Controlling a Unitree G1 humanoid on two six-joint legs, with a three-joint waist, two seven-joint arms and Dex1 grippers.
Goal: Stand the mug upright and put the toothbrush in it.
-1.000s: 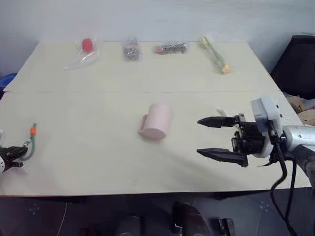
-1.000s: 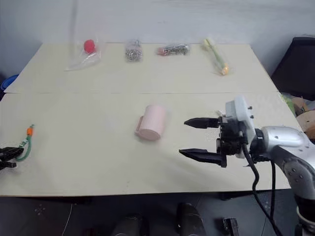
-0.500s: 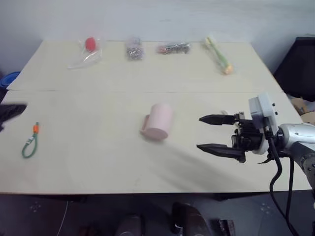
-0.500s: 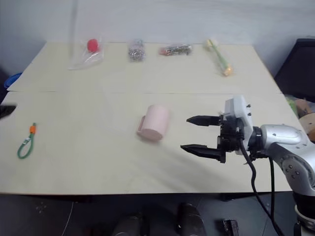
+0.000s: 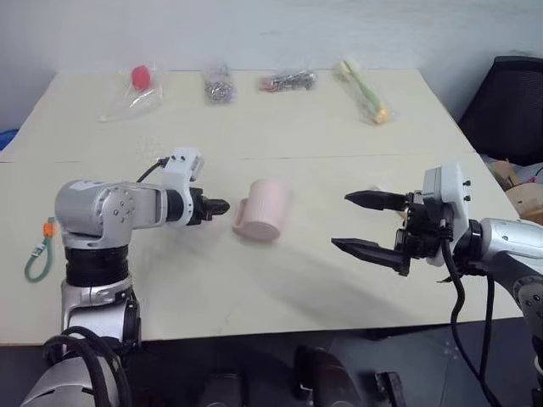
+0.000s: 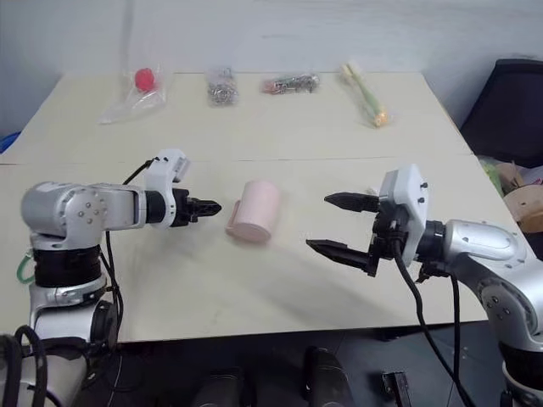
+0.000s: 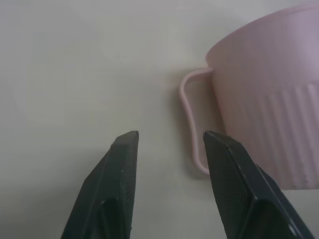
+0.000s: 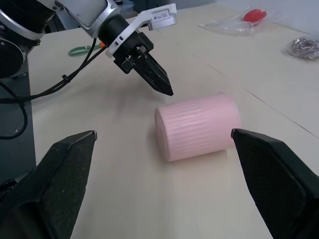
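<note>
Two claws flank the mug (image 5: 264, 209) lying sideways mid-frame: left claw (image 5: 216, 205), part-spread, nearly touches its handle; right claw (image 5: 366, 223) spread wide, farther off.

Four bagged items (image 5: 218, 85) along the table's (image 5: 280, 280) far edge.

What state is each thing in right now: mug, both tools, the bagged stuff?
mug: on its side, handle toward left tool, untouched
left tool: beside the mug's handle, holding nothing
right tool: wide open, empty, clear of mug
green loop: flat on table
bagged items: along far edge
</note>
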